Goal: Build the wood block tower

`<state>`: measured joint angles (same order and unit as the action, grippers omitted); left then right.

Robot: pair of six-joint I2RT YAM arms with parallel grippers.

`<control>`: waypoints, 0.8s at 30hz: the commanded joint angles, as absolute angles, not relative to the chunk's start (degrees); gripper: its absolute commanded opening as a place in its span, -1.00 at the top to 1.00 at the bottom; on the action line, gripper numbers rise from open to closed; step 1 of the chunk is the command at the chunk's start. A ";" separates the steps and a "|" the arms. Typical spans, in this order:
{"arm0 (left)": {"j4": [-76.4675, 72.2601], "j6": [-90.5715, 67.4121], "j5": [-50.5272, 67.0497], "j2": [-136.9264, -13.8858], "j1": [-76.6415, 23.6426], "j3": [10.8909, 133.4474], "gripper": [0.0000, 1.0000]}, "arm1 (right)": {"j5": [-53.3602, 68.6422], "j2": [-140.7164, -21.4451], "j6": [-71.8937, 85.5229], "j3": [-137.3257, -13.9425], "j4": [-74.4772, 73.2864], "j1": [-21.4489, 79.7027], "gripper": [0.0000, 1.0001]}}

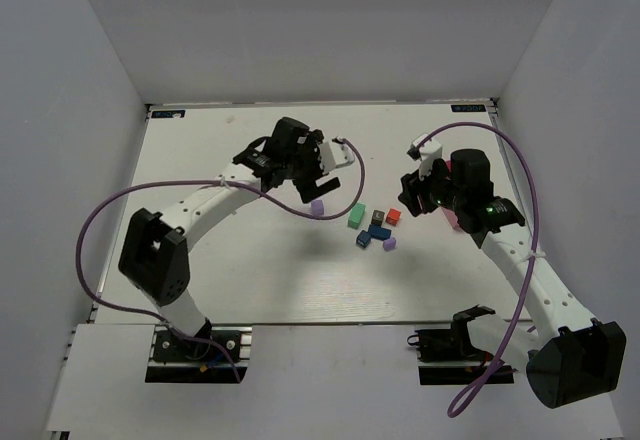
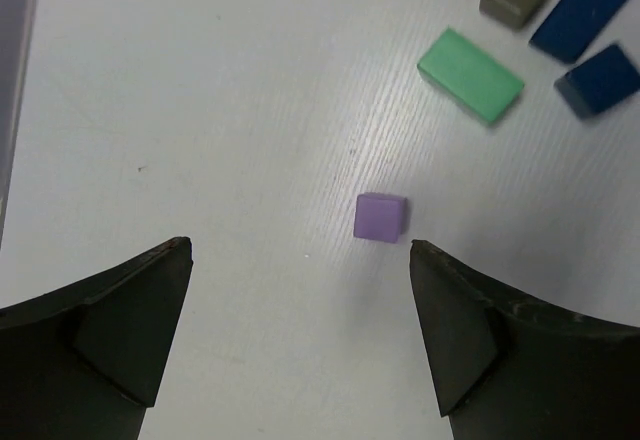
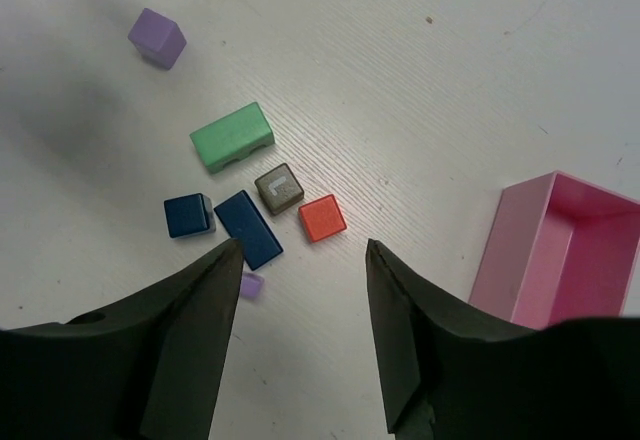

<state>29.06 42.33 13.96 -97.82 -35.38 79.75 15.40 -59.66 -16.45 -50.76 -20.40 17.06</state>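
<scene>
The wood blocks lie loose and flat on the white table, none stacked into a tower. A purple cube (image 2: pixel 380 217) (image 1: pixel 317 206) sits apart to the left, just ahead of my left gripper (image 2: pixel 300 250) (image 1: pixel 322 178), which hangs above it, open and empty. Grouped together are a green bar (image 3: pixel 232 136), a dark cube (image 3: pixel 279 188), a red cube (image 3: pixel 322 218), a blue bar (image 3: pixel 248 228), a blue cube (image 3: pixel 188 215) and a small purple piece (image 3: pixel 251 284), partly hidden by a finger. My right gripper (image 3: pixel 303 245) (image 1: pixel 412 196) hovers open just right of this group, holding nothing.
A pink rectangular tray (image 3: pixel 560 250) stands on the table right of the right gripper, mostly hidden under that arm in the top view. White walls enclose the table on the left, back and right. Purple cables loop over both arms.
</scene>
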 commanded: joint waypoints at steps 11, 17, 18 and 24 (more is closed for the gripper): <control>20.40 -4.56 13.80 -97.29 -36.47 79.19 -1.00 | 9.76 -59.59 -12.84 -50.45 -18.37 15.74 1.00; 16.96 -11.68 9.15 -99.75 -39.28 78.92 -1.00 | 8.53 -59.59 -12.57 -50.19 -18.02 15.21 0.94; 17.48 -11.69 8.53 -100.28 -39.29 79.62 -1.00 | 8.44 -59.33 -12.57 -50.27 -18.02 14.94 0.94; 19.07 -12.22 5.19 -104.59 -42.36 83.58 -1.00 | 7.82 -59.06 -12.48 -50.01 -17.75 15.03 0.94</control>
<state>19.25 -10.22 7.66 -104.77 -41.10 81.28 8.88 -59.66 -13.39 -50.70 -20.34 15.38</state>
